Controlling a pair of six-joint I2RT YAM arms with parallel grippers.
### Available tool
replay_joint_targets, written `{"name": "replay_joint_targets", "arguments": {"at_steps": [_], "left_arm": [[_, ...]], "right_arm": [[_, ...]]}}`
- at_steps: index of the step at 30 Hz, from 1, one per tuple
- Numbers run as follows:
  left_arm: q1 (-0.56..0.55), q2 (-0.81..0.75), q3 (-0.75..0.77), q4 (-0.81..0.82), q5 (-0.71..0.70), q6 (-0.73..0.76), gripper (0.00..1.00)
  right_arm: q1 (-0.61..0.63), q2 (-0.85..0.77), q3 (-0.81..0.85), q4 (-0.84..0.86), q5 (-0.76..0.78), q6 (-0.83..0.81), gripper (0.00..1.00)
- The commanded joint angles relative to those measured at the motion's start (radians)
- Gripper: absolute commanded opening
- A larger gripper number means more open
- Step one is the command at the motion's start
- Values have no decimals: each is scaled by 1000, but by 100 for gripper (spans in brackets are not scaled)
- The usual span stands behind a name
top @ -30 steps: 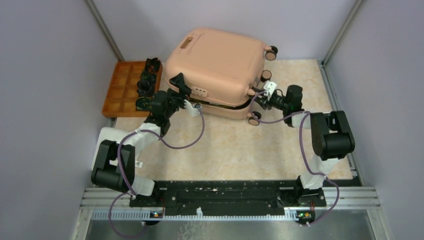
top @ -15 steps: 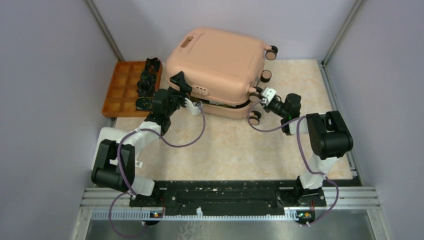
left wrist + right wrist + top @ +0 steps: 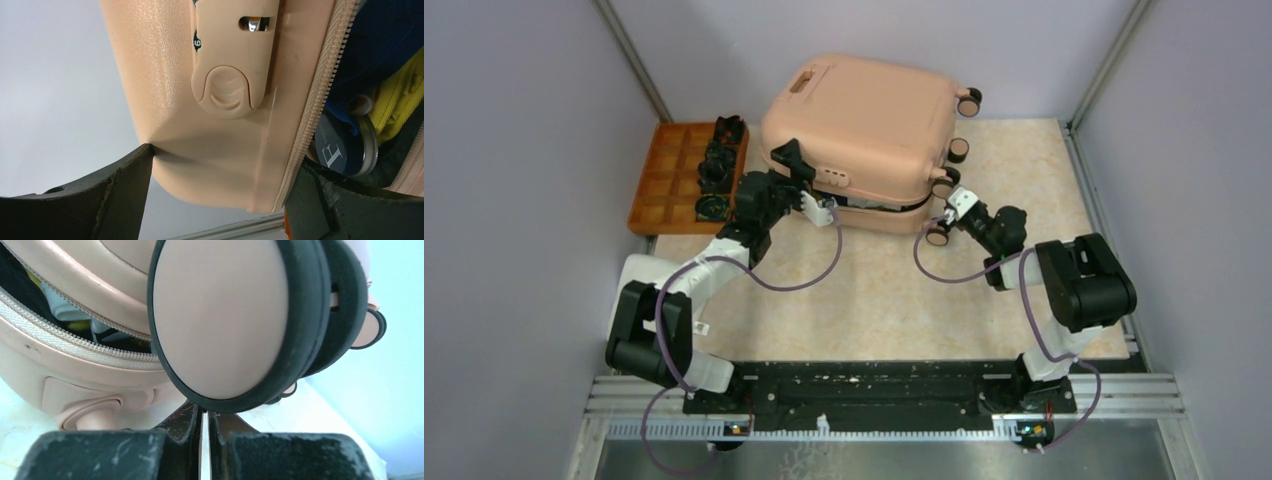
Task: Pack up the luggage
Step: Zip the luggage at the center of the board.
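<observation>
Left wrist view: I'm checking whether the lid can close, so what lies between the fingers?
The luggage lid's corner sits between the left gripper's open fingers, in the left wrist view.

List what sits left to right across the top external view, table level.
orange tray → left gripper → luggage → right gripper
</observation>
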Motion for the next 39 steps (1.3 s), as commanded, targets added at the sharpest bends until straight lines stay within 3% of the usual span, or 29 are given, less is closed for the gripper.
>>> {"name": "replay_joint_targets", "arguments": {"at_steps": [1,22,27,31,36,39], "left_arm": [[-34,19,45,-43,43,-129,58],[-55,15,35,-157,31,-146,52],[-63,-3,12,-162,51,-132,50],[-71,-28,-11,-162,76,-125,47],[-94,-72,-67,-201,133,-105,41],[-120,-95,-100,-212,134,-108,41]], "right_arm": [[46,-69,-19,46,-66,-6,0],[246,-389,-140,-294,12,-70,0],[346,-439,-125,-417,126,-57,0],[419,-516,-156,-469,226,8,0],[484,-547,-122,-559,209,264,0],[588,-552,-185,-475,243,356,0]]}}
